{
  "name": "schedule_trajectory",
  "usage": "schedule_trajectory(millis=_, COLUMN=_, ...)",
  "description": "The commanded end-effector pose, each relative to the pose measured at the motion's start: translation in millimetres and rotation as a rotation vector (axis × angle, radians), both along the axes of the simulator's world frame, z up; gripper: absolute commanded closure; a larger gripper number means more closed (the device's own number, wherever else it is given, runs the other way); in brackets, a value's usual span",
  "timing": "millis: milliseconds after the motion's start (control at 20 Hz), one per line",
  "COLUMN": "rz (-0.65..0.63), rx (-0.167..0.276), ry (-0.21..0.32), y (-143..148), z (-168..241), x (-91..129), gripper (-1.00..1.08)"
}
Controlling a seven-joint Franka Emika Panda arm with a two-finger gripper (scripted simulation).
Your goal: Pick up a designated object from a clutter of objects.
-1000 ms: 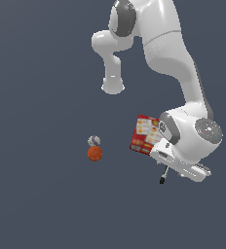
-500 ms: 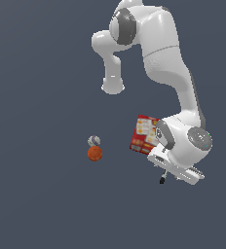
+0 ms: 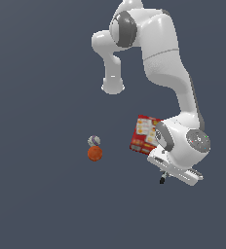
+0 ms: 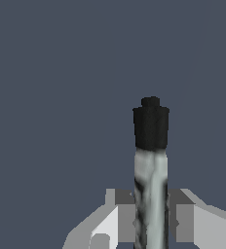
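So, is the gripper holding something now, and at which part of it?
Yes. The gripper holds the thin marker: its jaws press on the pale grey-white end from both sides, and the black end sticks out free beyond them.

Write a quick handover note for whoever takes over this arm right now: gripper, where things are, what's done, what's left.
Gripper: fingers sit on either side of the marker, apparently shut on its pale grey-white body; black end points away from the wrist.
Exterior view: only the marker's black tip shows under the hand. Flat red box sits partly hidden behind the arm. Orange ball and small white-purple ball lie together toward the exterior view's left.
Done: marker appears grasped.
Left: confirm it is lifted clear; height cannot be judged.
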State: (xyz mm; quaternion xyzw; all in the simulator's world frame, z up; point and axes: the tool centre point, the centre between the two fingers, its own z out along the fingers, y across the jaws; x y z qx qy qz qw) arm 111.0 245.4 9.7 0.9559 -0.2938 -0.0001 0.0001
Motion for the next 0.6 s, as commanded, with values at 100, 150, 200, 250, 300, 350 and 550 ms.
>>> schedule_trajectory(millis=100, rz=0.000, rx=0.000, ry=0.000, y=0.0, z=0.1, x=0.2, gripper=1.08)
schedule_trajectory(millis=150, rz=0.000, rx=0.000, ry=0.000, y=0.0, z=0.1, x=0.2, gripper=1.08)
schedule_trajectory(millis=200, rz=0.000, rx=0.000, ry=0.000, y=0.0, z=0.1, x=0.2, gripper=1.08)
schedule_trajectory(millis=250, rz=0.000, rx=0.000, ry=0.000, y=0.0, z=0.1, x=0.1, gripper=1.08)
schedule_trajectory(millis=300, rz=0.000, rx=0.000, ry=0.000, y=-0.1, z=0.2, x=0.0, gripper=1.08)
schedule_trajectory(millis=350, rz=0.000, rx=0.000, ry=0.000, y=-0.4, z=0.5, x=-0.2, gripper=1.08)
schedule_trajectory(millis=550, rz=0.000, rx=0.000, ry=0.000, y=-3.8, z=3.5, x=-2.4, gripper=1.08)
